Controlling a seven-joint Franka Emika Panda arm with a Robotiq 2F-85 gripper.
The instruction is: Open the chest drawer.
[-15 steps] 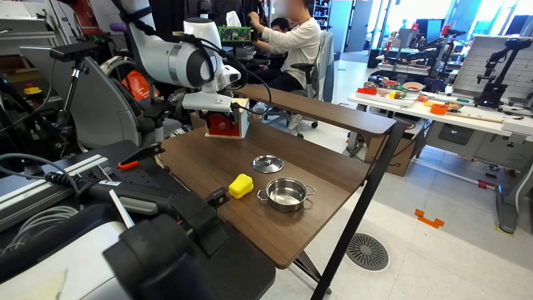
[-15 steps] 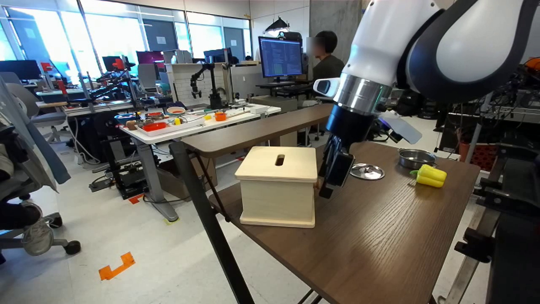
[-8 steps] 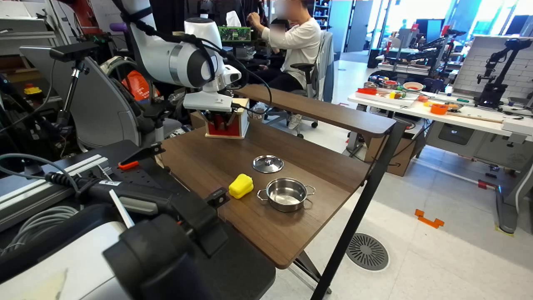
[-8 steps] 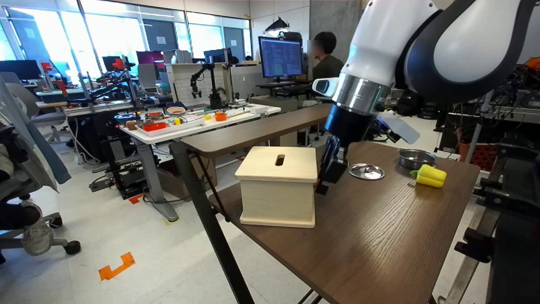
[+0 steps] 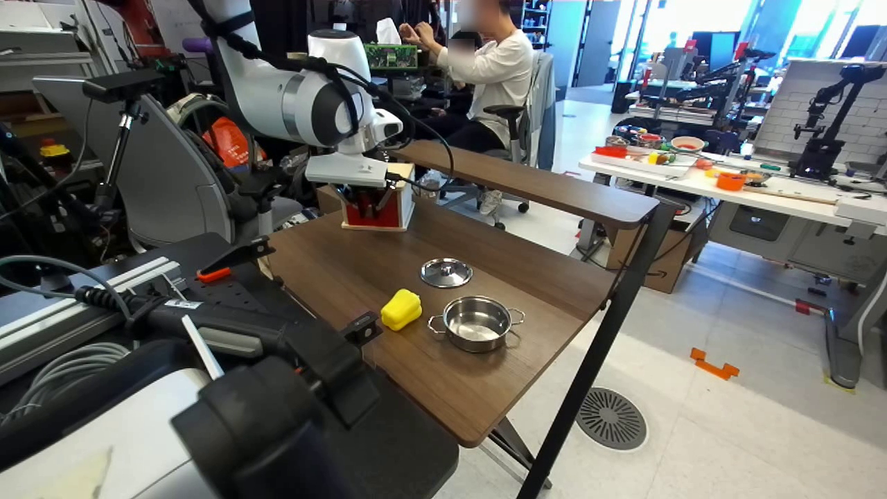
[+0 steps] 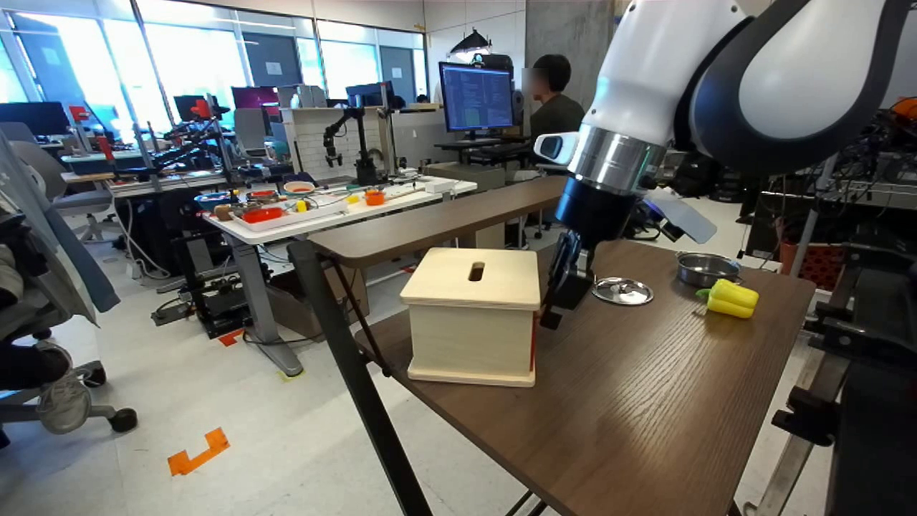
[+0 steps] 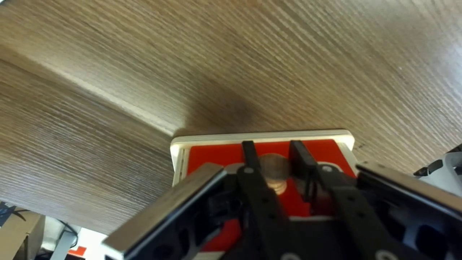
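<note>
The chest (image 6: 469, 340) is a pale wooden box with a slotted top. Its drawer (image 7: 216, 153) has a red front and a round wooden knob (image 7: 276, 168). In the wrist view my gripper (image 7: 273, 153) has its two black fingers on either side of this knob, shut on it. An exterior view shows the fingers against the red drawer front (image 5: 400, 210), below the hand, with the knob hidden behind them. From the chest's side, a thin red strip of the drawer shows along the edge near my gripper (image 6: 557, 308).
On the brown table (image 5: 332, 256) lie a metal lid (image 5: 446, 272), a yellow pepper (image 5: 401, 310) and a steel pot (image 5: 477, 324), away from the chest. A raised wooden shelf (image 5: 527, 180) runs along one side of the table, close to the chest.
The fingers have come together on the knob from a wider stance. In an exterior view the chest has shifted very slightly toward the hand's side, and a red strip has appeared at its edge.
</note>
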